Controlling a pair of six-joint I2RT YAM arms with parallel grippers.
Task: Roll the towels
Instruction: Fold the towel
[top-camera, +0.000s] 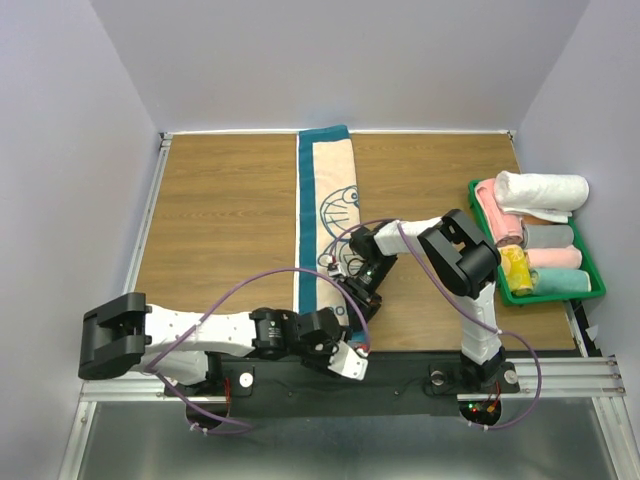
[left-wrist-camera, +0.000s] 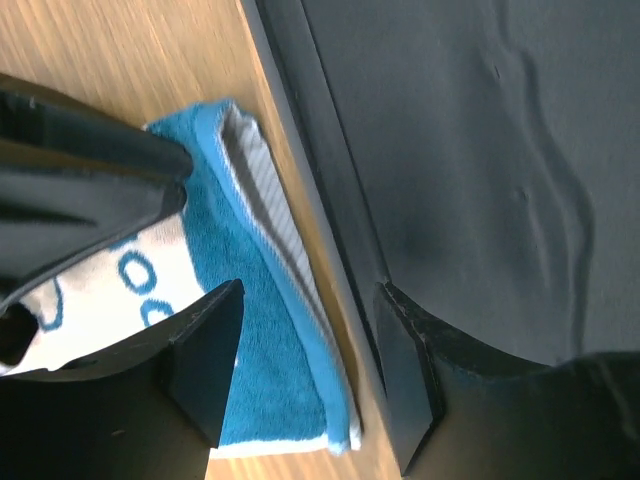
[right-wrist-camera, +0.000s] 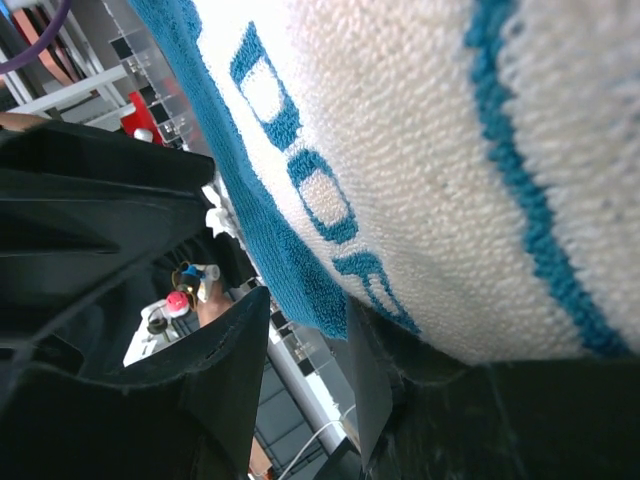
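Fingers of the left gripper stand well apart, with the folded near end of the towel lying between them, unclamped. Fingers of the right gripper show a gap between them, and cloth rests against 1 finger; whether they pinch it cannot be told. The towel lies lengthwise on the table, from the far edge to the near edge, cream face with teal border up.

Step in hand, as judged: starting the roll at the near end.

1. Place both grippers level, 1 toward each side of the near end.
2. Turn the end over tightly and evenly.
3. Keep the 2 long edges aligned so the roll does not cone.
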